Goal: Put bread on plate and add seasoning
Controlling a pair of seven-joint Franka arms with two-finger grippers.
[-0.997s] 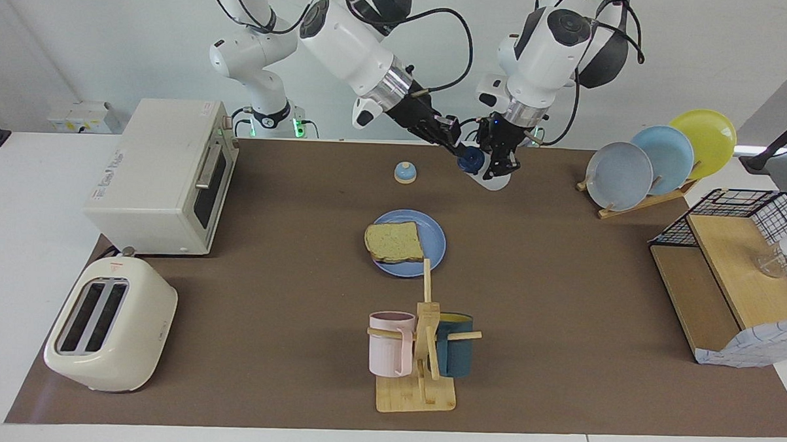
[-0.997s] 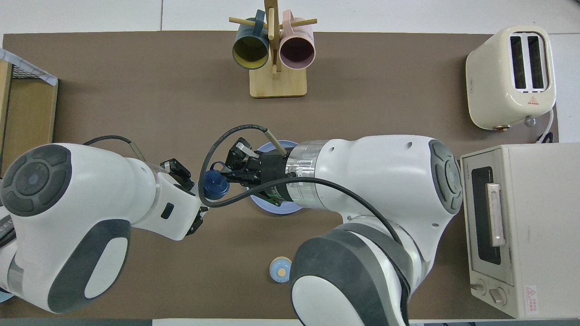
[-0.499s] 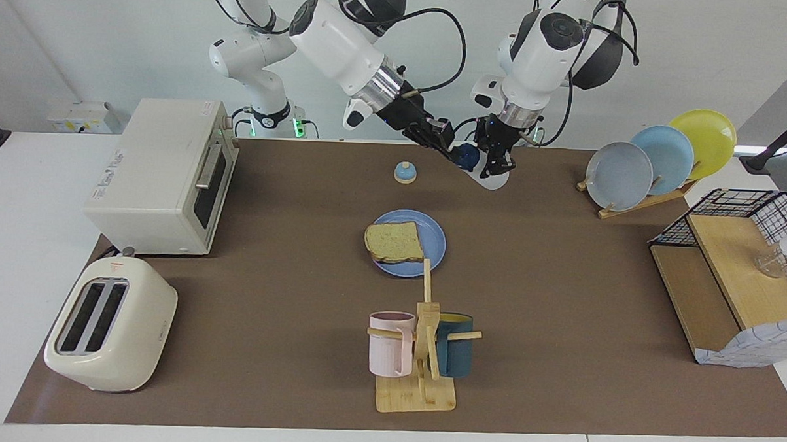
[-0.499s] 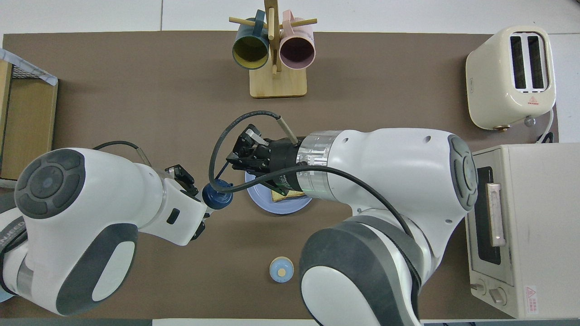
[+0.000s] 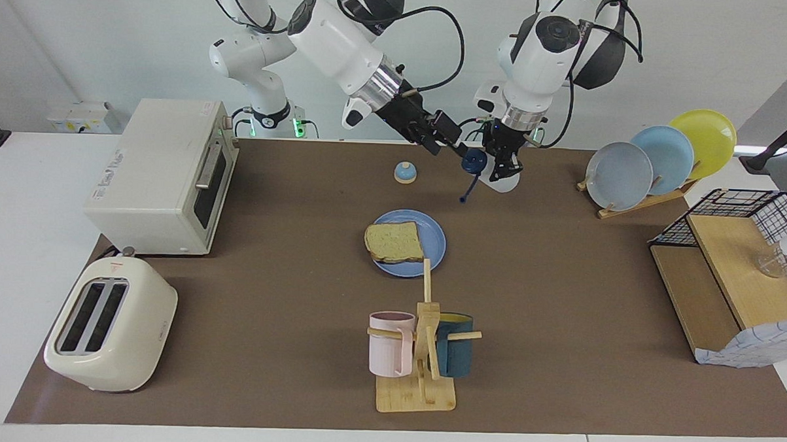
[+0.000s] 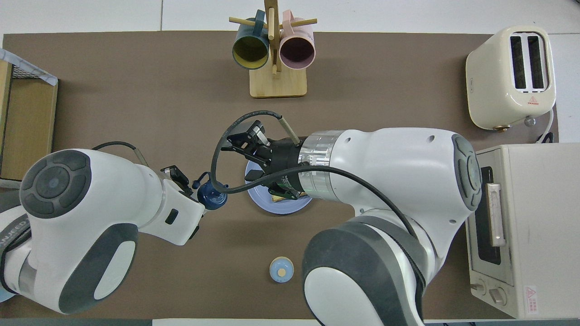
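Brown-matted table [image 5: 561, 305] carries plate [image 5: 432, 239], toaster [image 5: 111, 332], oven [image 5: 159, 173], mug stand [image 5: 417, 392].

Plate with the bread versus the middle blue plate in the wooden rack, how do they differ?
The plate lies flat on the table; the rack plate stands on edge in the wooden rack. The plate carries the bread; the rack plate carries nothing. The rack plate has a grey plate and a yellow plate beside it; the plate sits alone. Both are round and blue.
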